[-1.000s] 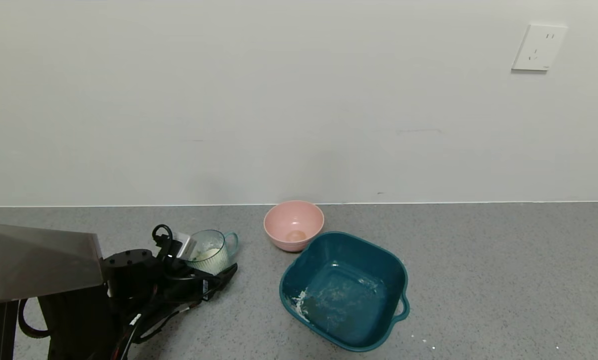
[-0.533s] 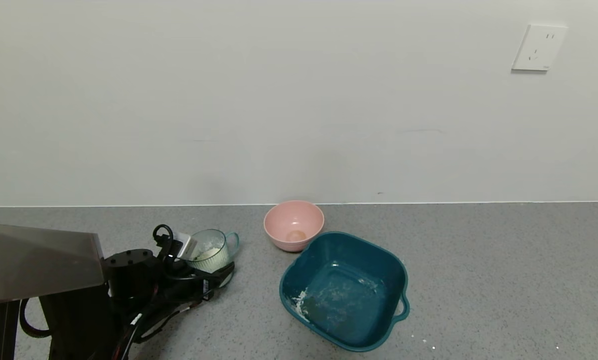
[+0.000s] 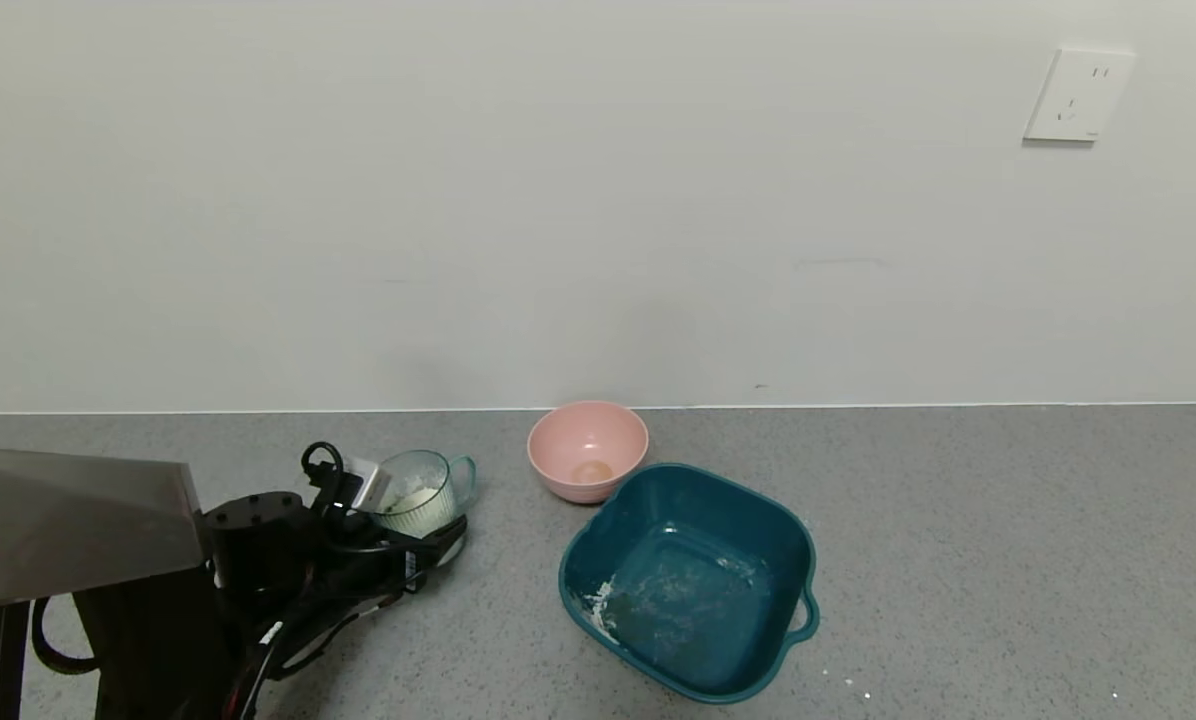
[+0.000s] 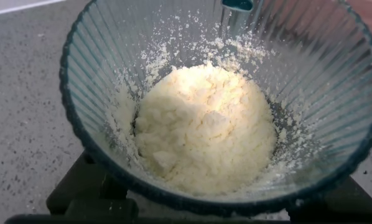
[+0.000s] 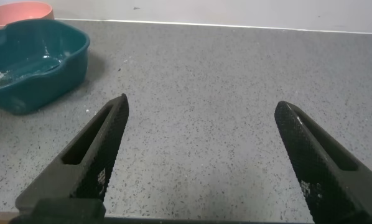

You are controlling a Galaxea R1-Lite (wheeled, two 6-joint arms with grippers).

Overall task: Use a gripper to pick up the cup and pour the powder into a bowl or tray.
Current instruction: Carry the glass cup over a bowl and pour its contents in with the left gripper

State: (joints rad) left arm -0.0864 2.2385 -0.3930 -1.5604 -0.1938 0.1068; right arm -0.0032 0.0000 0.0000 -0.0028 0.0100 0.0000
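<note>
Black left gripper [image 3: 420,528] clamped on cup [image 3: 421,494], fingers [image 4: 89,186] pressing ribbed teal wall on both sides near base. White powder [image 4: 204,137] heaped inside, cup upright. Whether base clear of grey counter [image 3: 958,520]: cannot tell. Pink bowl [image 3: 587,448] off cup's handle side, near; teal tub [image 3: 688,580] just beyond bowl, touching or nearly so.

Step judged: grasp made, lift starting. Next: raise level, carry across to bowl, tip slowly over rim.

Right gripper [image 5: 204,155] idle well apart, fingers spread wide over bare counter.
</note>
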